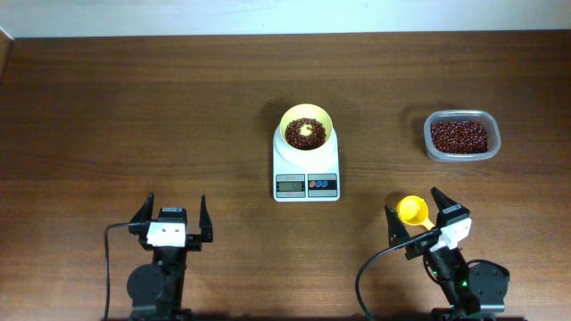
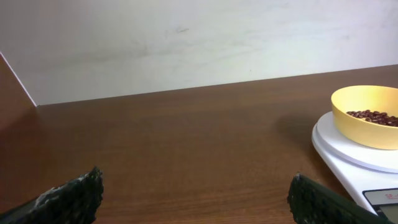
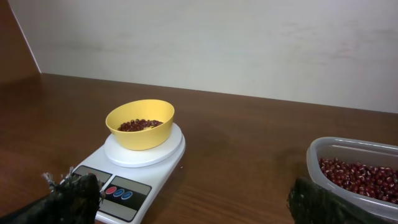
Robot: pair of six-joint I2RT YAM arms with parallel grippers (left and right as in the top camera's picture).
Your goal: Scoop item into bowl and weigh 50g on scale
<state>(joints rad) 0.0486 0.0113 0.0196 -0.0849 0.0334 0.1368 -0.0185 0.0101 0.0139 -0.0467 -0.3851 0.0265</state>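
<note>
The pale yellow bowl [image 1: 306, 118] stands on the white scale [image 1: 306, 169] at mid-table and holds a shallow layer of red-brown beans [image 1: 305, 134]. More beans [image 1: 459, 136] fill a clear plastic container [image 1: 489, 135] at the right. My right gripper [image 1: 415, 207] is open, with a small yellow scoop [image 1: 410, 211] lying between its fingers in the overhead view. The right wrist view shows the bowl [image 3: 140, 138], scale [image 3: 134, 171] and open jaws [image 3: 193, 196], but not the scoop. My left gripper [image 1: 176, 205] is open and empty, well left of the scale [image 2: 348, 149].
The scale's display and its red and blue buttons [image 1: 323, 185] face the front edge. The brown wooden table ends at a pale wall at the back. Both arm bases sit at the front edge, with a black cable by each.
</note>
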